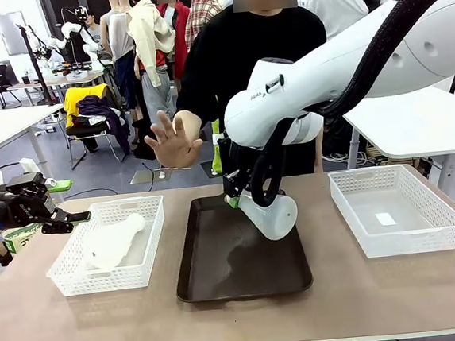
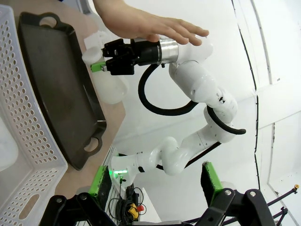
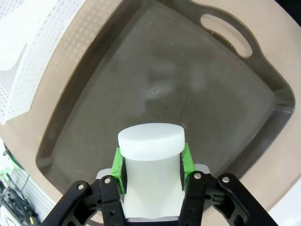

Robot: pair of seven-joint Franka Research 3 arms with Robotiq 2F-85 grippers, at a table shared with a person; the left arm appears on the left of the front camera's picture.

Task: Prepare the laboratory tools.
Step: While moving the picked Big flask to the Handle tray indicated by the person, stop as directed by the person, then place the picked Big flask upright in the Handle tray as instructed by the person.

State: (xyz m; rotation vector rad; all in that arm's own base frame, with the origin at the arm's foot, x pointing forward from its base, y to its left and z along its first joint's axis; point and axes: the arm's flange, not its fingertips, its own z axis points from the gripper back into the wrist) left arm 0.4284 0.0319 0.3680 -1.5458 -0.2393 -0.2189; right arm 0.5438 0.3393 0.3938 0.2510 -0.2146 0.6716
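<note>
Evidently we clamped the light, stiff, slick flask (image 3: 150, 136) by its neck between the pads of the right gripper (image 3: 151, 164); the left gripper (image 1: 76, 221) stood spread, empty.

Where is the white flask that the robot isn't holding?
In the front view, that flask lies on its side inside the white mesh basket on the robot's left side of the table, next to the dark tray.

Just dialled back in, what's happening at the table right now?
The right arm, jaws shut on a flask at its neck, holds it tilted over the dark tray. A second flask lies in the left basket, with the left arm and its open jaws beside that basket. The person's hand is raised, touching nothing.
</note>
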